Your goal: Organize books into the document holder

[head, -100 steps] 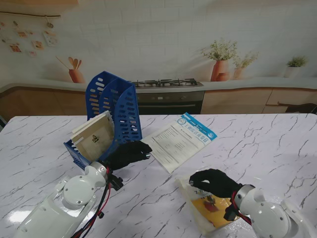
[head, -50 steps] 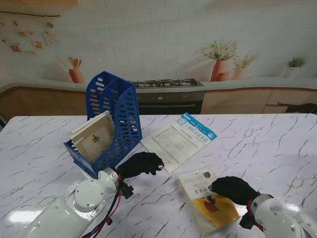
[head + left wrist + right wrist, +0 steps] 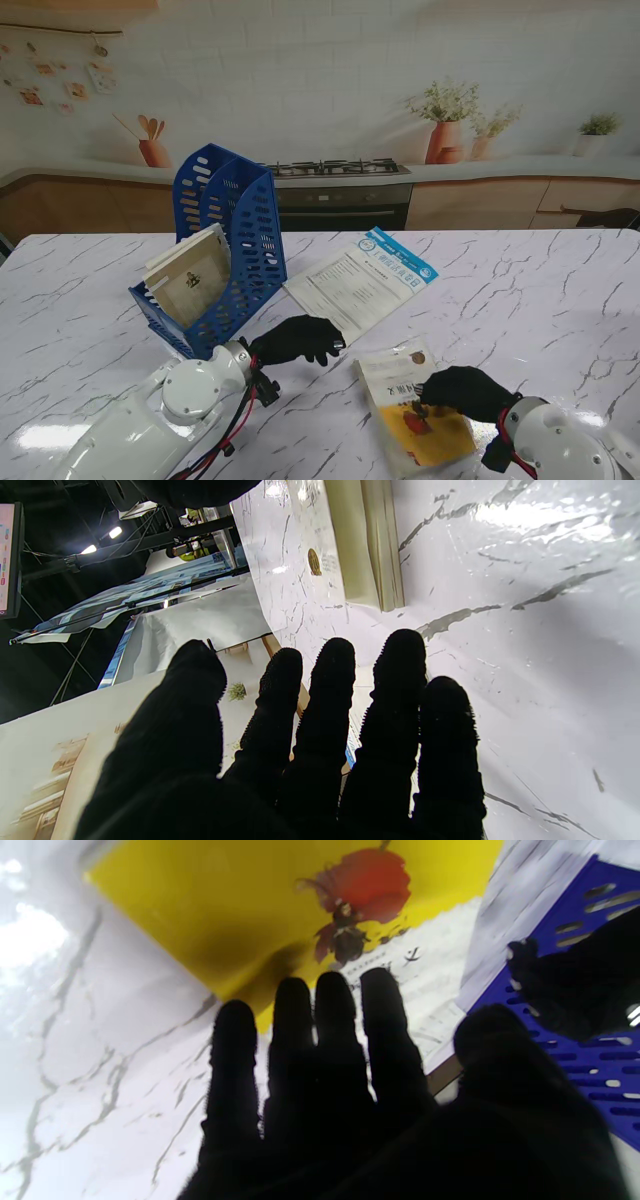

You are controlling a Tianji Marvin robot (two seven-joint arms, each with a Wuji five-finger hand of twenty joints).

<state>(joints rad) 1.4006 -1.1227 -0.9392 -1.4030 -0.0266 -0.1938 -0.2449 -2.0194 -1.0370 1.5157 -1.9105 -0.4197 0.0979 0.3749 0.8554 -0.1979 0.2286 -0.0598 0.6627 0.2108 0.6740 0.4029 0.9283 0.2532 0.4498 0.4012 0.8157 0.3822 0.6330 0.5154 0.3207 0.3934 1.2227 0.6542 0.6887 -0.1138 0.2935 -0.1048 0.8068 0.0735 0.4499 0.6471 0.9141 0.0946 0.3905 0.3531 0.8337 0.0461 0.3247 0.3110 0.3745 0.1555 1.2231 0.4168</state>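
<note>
Blue perforated document holder (image 3: 232, 235) standing at roughly 10 o'clock on the marble table (image 3: 520, 290), one beige book (image 3: 190, 275) already leaning inside its near slot. White pamphlet with a blue corner (image 3: 360, 283) lying flat near dead centre, just off the holder's 3 o'clock side.

Yellow-and-white book (image 3: 413, 418) flat on the table at about 5 o'clock, red figure on the cover (image 3: 367, 877) clear in the right wrist view.

Left hand (image 3: 297, 339), black glove, hanging over bare marble at about 6 o'clock, between holder and yellow book. Fingers (image 3: 330, 690) straight and a bit apart, holding nothing.

Right hand (image 3: 462, 391) over the yellow book's right edge, four fingers (image 3: 330, 1010) packed side by side, thumb off to the side. Can't tell whether touching the cover or just hovering; not gripping anything visible.
</note>
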